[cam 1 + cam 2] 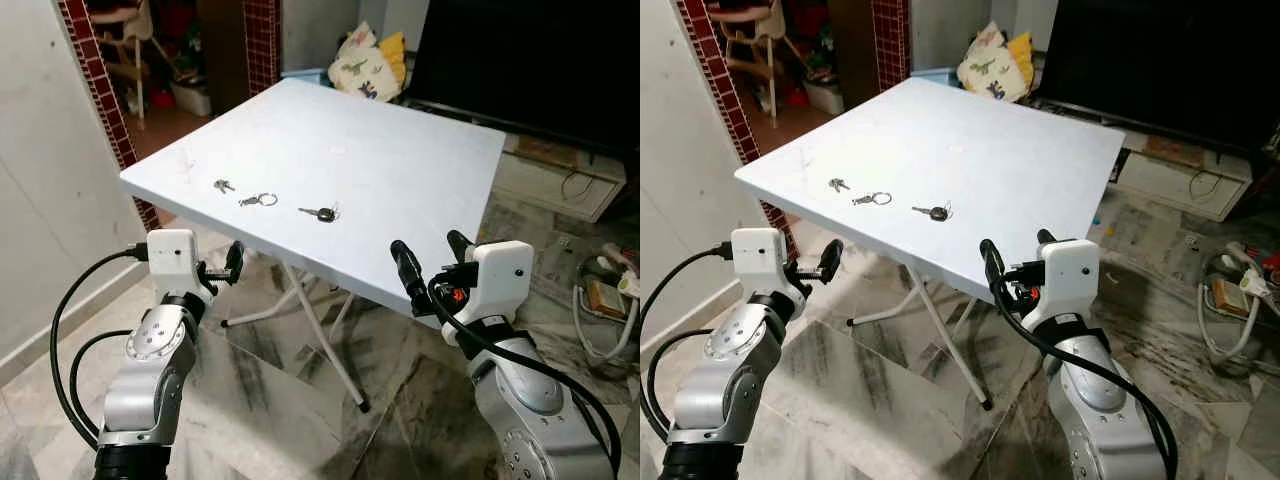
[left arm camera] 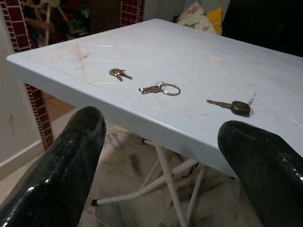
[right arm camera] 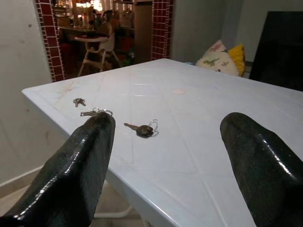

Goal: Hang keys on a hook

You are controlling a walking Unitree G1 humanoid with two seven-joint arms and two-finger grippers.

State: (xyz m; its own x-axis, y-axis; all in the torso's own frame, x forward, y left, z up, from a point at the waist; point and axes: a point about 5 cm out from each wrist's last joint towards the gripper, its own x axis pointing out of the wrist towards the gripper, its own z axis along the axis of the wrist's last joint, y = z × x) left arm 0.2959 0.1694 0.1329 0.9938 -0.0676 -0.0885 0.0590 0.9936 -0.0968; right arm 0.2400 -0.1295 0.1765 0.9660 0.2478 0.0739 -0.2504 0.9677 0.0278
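Three sets of keys lie in a row near the front edge of the white table [image 1: 400, 170]: small keys [image 1: 223, 185] on the left, keys on a ring [image 1: 258, 200] in the middle, and a black-headed key [image 1: 320, 213] on the right. Your left gripper [image 1: 222, 268] and right gripper [image 1: 432, 262] both wait with fingers spread wide, holding nothing, just in front of and above the table edge. The black-headed key lies farther in and a bit left of your right gripper, its long side running left to right, and I think that arm is nearer to it.
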